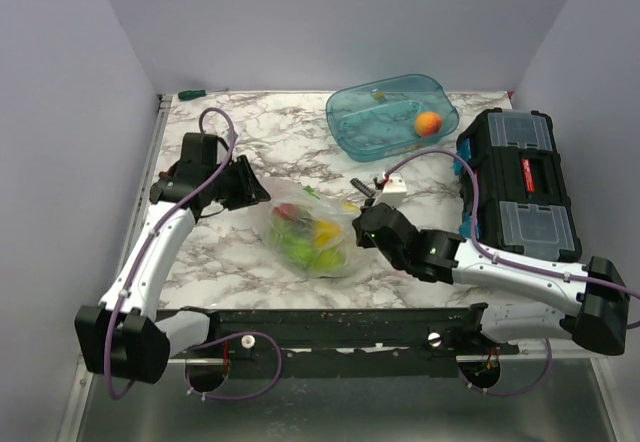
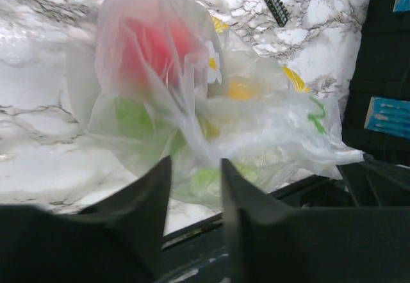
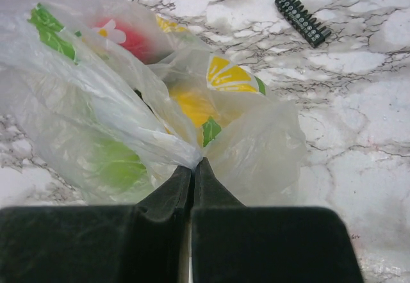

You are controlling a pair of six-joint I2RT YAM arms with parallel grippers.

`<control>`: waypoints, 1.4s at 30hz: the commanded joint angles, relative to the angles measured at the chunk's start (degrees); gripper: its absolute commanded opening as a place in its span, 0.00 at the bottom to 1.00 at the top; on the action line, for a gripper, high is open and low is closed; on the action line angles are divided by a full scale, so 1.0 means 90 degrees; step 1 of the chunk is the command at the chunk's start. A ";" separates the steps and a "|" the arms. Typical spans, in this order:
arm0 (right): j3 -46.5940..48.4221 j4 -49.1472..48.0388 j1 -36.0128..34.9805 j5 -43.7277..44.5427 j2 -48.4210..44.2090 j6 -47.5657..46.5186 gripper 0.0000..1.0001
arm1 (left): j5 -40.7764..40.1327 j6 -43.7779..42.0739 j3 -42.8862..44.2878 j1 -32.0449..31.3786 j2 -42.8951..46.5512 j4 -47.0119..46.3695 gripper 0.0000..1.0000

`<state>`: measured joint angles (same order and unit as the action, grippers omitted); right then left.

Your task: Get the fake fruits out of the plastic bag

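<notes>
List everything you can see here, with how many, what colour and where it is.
plastic bag: one, see-through, lemon print, table centre
fake fruits: several, red, yellow, green, inside the bag
tub: one, teal, back right
ball: one, orange, in the tub
toolbox: one, black, right side
bit strip: one, black, behind the bag
camera: one, white, on the right gripper
screwdriver: one, green, back left
table: one, white marble
left gripper: black, open, beside the bag
right gripper: black, shut on the bag
</notes>
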<state>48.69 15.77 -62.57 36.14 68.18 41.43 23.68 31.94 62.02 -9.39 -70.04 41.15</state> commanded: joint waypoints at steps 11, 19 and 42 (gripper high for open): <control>-0.0815 -0.0948 0.0007 -0.0796 -0.0641 -0.0580 0.01 | -0.2375 -0.1045 -0.0247 -0.2755 0.2223 -0.0539 0.89; -0.0750 -0.0784 0.0000 -0.0903 -0.0875 -0.0514 0.01 | -0.3988 -0.1958 0.1146 -0.3642 0.0461 0.0240 0.99; -0.0516 -0.0368 0.0001 -0.0724 -0.0840 -0.0424 0.01 | -0.3749 -0.2870 0.1528 -0.3476 -0.1158 0.0018 0.19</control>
<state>42.19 10.37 -62.57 28.69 60.20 36.45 -5.52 7.03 78.52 -42.00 -83.99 44.91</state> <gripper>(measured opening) 0.015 0.320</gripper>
